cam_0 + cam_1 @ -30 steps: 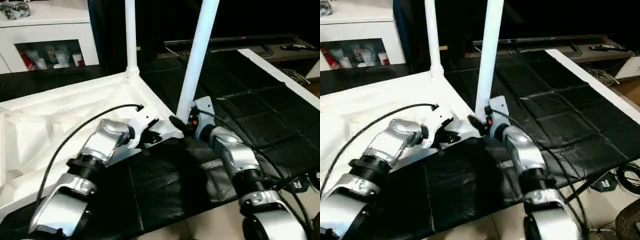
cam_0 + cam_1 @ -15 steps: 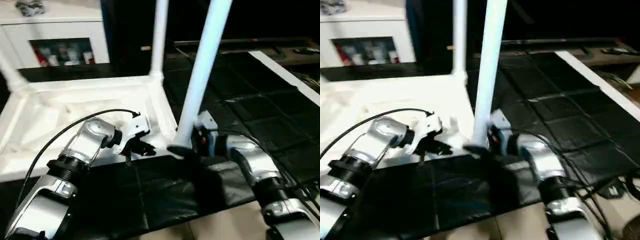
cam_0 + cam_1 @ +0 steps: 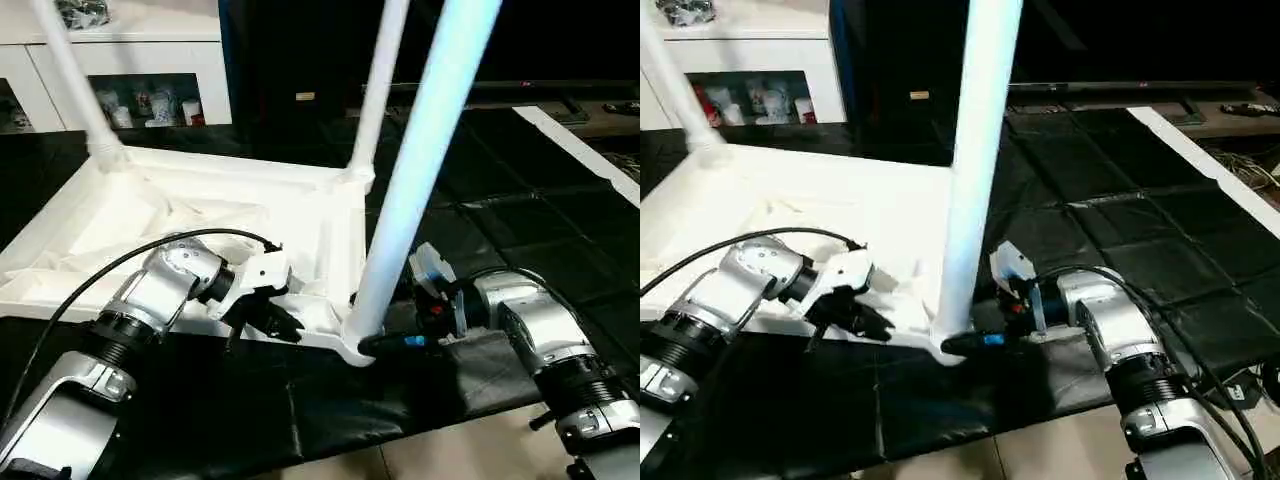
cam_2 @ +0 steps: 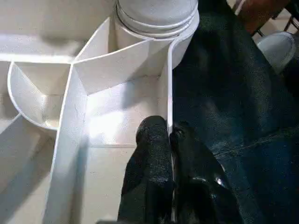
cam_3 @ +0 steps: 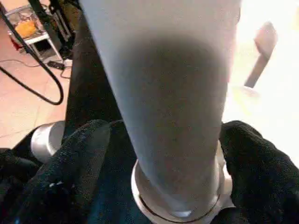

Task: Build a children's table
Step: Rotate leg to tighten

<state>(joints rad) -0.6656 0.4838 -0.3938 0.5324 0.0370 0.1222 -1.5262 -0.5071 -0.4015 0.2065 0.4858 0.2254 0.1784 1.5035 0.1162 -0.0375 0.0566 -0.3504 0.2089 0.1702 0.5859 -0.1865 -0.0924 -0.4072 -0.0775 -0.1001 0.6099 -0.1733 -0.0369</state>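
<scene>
Progress | three tapered white plastic legs seated in upturned white ribbed tabletop | fourth unseen | left gripper clenched on rim wall | right gripper spread around near leg

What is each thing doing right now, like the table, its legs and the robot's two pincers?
Table top: upside down on the black mat, ribs facing up.
Near leg: standing up in its corner socket.
Far right leg: standing in its socket.
Far left leg: standing in its socket, leaning.
Left pincer: shut on the table top's thin side wall.
Right pincer: fingers on both sides of the near leg's base.
</scene>
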